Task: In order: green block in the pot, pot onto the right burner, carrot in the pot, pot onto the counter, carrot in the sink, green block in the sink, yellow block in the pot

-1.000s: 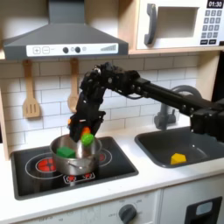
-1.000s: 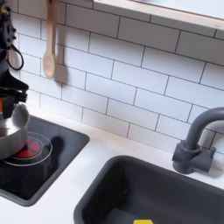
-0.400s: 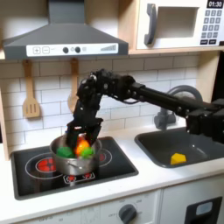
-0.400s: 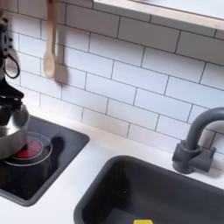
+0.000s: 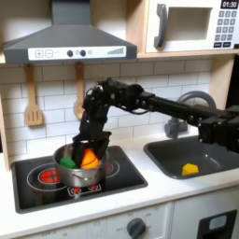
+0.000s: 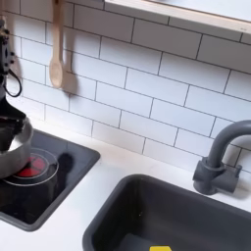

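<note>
Over the pot [image 5: 78, 162], on the black cooktop [image 5: 121, 175] at the first exterior view's left, the gripper [image 5: 89, 149] reaches down into the steel rim. The carrot [image 5: 89, 159] sits inside the pot, orange body showing just below the fingers, with the green block [image 5: 68, 161] beside it toward the first exterior view's left. The claw is opening and letting go of the carrot.

The step in hand looks like putting the carrot in the pot. Next, by my reading, the claw must rise clear, then catch the pot's rim and drag it off the cooktop onto the counter [image 5: 140, 200] without tipping out its load.

At the first exterior view's right, the sink [image 5: 214, 163] holds the yellow block [image 5: 190, 169]; in the second exterior view a sliver of it shows at the basin's near edge.
</note>
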`<state>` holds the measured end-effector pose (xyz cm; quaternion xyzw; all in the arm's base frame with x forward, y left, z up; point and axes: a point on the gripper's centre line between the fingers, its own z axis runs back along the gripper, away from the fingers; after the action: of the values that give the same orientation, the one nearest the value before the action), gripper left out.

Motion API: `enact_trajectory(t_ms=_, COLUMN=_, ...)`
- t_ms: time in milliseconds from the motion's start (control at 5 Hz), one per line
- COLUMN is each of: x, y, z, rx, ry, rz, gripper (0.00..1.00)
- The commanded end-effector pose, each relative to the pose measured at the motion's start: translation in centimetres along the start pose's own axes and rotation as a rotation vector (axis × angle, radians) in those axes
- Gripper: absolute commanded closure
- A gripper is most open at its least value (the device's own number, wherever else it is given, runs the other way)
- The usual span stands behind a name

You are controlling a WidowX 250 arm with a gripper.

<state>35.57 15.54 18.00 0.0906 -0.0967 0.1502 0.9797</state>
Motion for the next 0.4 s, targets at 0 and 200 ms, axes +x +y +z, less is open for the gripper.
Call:
enact_trajectory(t_ms=0, x=-0.90, y=-0.96, z=-0.67, rx=-0.007, ry=0.026, rz=-0.038, gripper=1.00)
enact_trajectory(t_ms=200, x=-0.73, y=-1.52, z=-0.97, rx=-0.015, ry=0.022, rz=-0.034, gripper=1.00)
